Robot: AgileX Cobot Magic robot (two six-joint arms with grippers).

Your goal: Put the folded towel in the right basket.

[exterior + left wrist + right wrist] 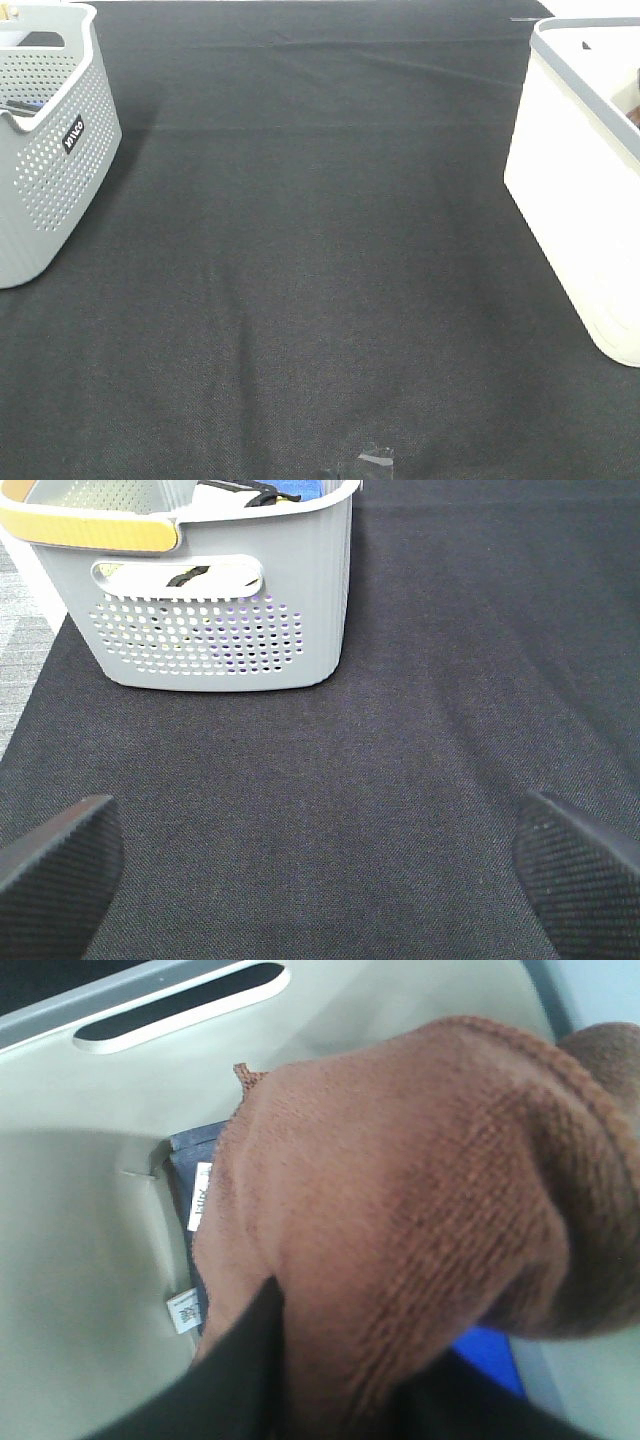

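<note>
The folded towel [420, 1210] is brown and fills most of the right wrist view. It hangs inside the white right basket [80, 1260]. My right gripper [340, 1390] is shut on the towel, with two black fingers [235, 1375] showing at the bottom of the view. In the exterior high view the right basket [575, 200] stands at the right edge, and a small bit of the towel shows inside it; both grippers are out of sight. My left gripper [320, 880] is open and empty above the black cloth, its fingers [55, 875] wide apart.
A grey perforated basket [50, 170] stands at the far left and holds items; it faces my left gripper in the left wrist view [220, 620]. A dark blue cloth with white tags [185, 1175] lies in the right basket under the towel. Black cloth [320, 260] covers the table.
</note>
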